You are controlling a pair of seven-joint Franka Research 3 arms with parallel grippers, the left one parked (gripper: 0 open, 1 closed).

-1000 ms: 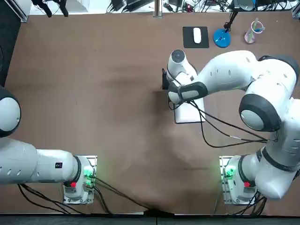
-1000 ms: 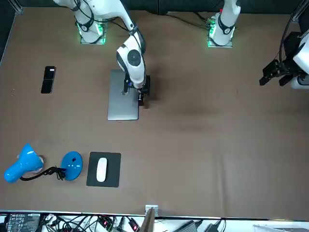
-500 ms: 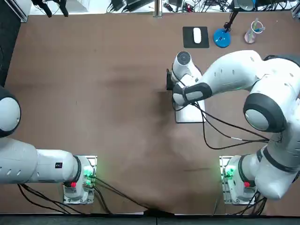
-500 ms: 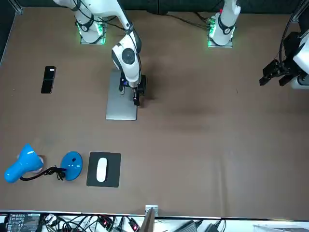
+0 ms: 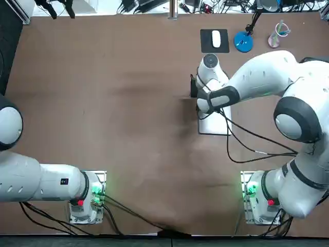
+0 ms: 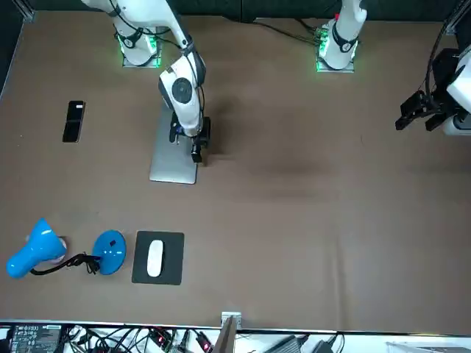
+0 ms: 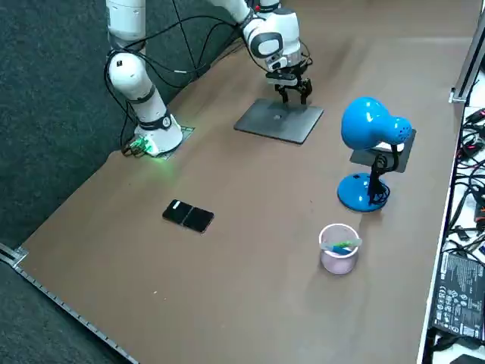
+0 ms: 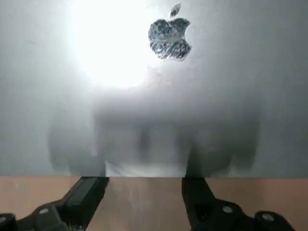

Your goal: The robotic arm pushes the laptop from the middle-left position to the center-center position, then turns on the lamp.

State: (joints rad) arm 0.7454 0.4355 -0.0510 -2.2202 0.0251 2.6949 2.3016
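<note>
Closest to the robot's side of the table, the right gripper (image 8: 144,185) is down low at the table. Its two fingers (image 8: 86,192) are spread apart and hold nothing. Their tips sit right at one long edge of the laptop (image 8: 192,96) and look like they touch it. The laptop is shut and lies flat on the brown table (image 5: 103,103), in the robot's right half and not in the middle. From above, the gripper is on the side of the laptop that faces the middle of the table. A black phone (image 6: 73,120) lies well off to the robot's right of the laptop. Farther out, near the far edge, there is a black mouse pad (image 6: 168,268) with a white mouse (image 6: 154,257) on it. Just beside the pad stands the blue lamp (image 6: 110,252), and past it a small pink cup (image 7: 339,249). I think the push step is the one going on now, and it is not done, because the laptop is not at the center. A push from this side would send it farther from the middle. So the next move may need the hand to go round to the other edge and slide the laptop slowly and flat toward the center. The lamp is well apart from the hand and its turn comes after.
</note>
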